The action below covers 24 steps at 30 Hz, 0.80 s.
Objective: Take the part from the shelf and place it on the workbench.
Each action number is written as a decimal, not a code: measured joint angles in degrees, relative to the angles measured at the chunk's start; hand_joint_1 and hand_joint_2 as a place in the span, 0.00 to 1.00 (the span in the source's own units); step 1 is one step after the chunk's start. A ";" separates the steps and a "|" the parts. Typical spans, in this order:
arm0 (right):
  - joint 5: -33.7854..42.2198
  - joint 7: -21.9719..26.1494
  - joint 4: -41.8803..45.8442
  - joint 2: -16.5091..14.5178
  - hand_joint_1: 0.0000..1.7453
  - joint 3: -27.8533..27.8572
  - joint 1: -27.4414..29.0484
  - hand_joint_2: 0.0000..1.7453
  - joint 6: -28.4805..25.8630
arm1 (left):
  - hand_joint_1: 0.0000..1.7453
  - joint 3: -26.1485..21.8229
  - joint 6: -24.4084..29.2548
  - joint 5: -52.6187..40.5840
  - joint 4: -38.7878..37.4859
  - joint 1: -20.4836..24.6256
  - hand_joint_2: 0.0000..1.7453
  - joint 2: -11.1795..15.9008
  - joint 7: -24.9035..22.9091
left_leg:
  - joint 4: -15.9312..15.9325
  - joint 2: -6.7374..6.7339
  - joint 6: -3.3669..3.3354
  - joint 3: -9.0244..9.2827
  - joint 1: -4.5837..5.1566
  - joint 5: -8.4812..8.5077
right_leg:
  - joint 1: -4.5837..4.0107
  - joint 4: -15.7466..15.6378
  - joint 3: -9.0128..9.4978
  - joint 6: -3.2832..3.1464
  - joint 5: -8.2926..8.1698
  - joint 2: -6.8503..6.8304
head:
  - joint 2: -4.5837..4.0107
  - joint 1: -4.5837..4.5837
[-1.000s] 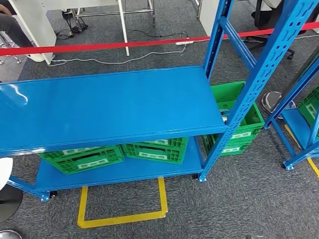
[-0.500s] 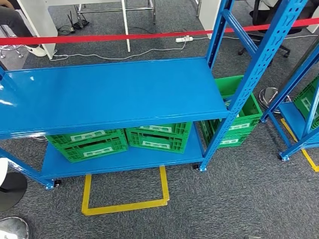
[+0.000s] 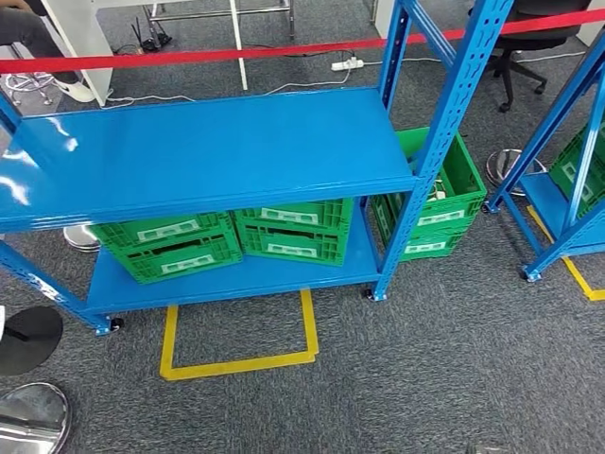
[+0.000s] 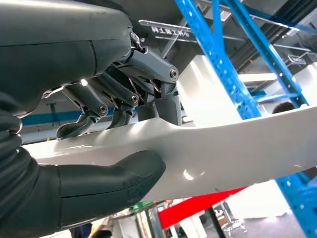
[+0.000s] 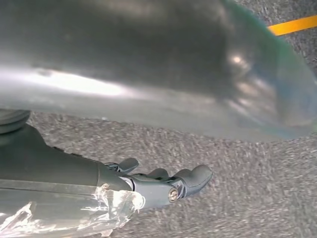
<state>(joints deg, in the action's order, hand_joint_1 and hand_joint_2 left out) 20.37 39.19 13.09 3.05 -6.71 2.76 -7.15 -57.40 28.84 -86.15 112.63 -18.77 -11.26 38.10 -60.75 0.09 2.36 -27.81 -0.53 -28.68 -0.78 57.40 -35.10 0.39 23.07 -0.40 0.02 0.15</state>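
Left hand point(image 4: 112, 148) clamped thumb-and-fingers around long white part point(image 4: 224, 148), apparently for carrying. Right hand point(image 5: 164, 186) empty, fingers loosely extended over carpet point(image 5: 224, 198). Blue shelf point(image 3: 214, 151) ahead.

Two blue metal shelf units stand on grey carpet — the main shelf unit point(image 3: 207, 151) in front, and a second shelf unit point(image 3: 571, 161) partly visible at the right edge. Green plastic crates can be seen: a left stack of two and a middle stack of two side by side on the main unit's bottom shelf, a third stack of two on the floor by its right-hand post, and another crate point(image 3: 581, 170) in the second unit. One red barrier tape point(image 3: 179, 57) crosses behind. One yellow floor outline point(image 3: 239, 364) — three-sided — lies before the main unit.
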 joint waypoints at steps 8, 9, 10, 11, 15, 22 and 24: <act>0.50 0.00 0.16 -0.31 0.00 2.09 0.72 0.00 1.58 | 1.00 -0.25 -0.20 -0.05 -0.03 0.37 1.00 -0.04 0.00 | 6.24 -0.29 -3.26 -0.47 0.23 1.78 | 0.38 8.05 -3.94 2.33 6.97 0.26 | -0.01 0.28; 0.52 0.00 0.16 -0.32 0.00 2.31 0.62 0.00 1.64 | 1.00 -0.26 -0.21 -0.05 -0.03 0.37 1.00 -0.05 0.00 | 6.21 -0.30 -3.32 -1.43 0.25 2.57 | 0.40 11.91 -4.55 2.50 9.50 0.25 | -0.01 0.34; 0.57 0.00 0.16 -0.35 0.00 2.55 0.50 0.00 1.74 | 1.00 -0.27 -0.21 -0.06 -0.03 0.38 1.00 -0.06 0.00 | 6.16 -0.30 -3.30 -2.44 0.27 3.37 | 0.41 15.00 -4.64 2.57 10.58 0.26 | -0.01 0.36; 0.66 0.00 0.16 -0.38 0.00 2.83 0.42 0.00 1.92 | 1.00 -0.28 -0.21 -0.07 -0.03 0.39 1.00 -0.08 0.00 | 6.09 -0.29 -3.24 -3.51 0.30 4.20 | 0.40 16.64 -3.97 2.55 10.13 0.26 | 0.00 0.35; 1.35 0.00 0.16 -0.40 0.00 4.51 0.06 0.00 2.77 | 1.00 -0.28 -0.17 -0.12 -0.05 0.37 1.00 -0.08 0.00 | 5.61 -0.25 -2.55 -7.04 0.34 7.12 | 0.33 4.84 7.45 1.95 6.04 0.34 | -0.01 0.36; 1.62 0.00 -0.09 -0.61 0.00 7.04 -0.27 0.00 3.25 | 1.00 -0.14 0.14 -0.14 -0.05 -0.04 1.00 0.05 0.00 | 2.68 -0.16 -0.21 -8.96 0.04 4.80 | 0.07 -3.13 9.29 -0.71 5.60 0.23 | -0.04 0.43; 1.55 0.00 -0.11 -0.66 0.00 7.47 -0.30 0.00 3.20 | 1.00 -0.09 0.26 -0.14 -0.05 -0.24 1.00 0.06 0.00 | -4.69 -0.14 0.17 -10.62 0.01 -1.97 | 0.05 -3.01 7.20 -1.12 3.89 0.11 | -0.04 0.19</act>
<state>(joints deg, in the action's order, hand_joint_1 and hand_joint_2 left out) 21.92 39.19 12.98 2.39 0.77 2.47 -3.95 -57.49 29.10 -86.29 112.59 -19.02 -11.20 38.10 -65.44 -0.05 2.53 -38.43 -0.52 -30.65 -0.73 54.39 -27.90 -0.72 26.96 -0.30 -0.02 0.34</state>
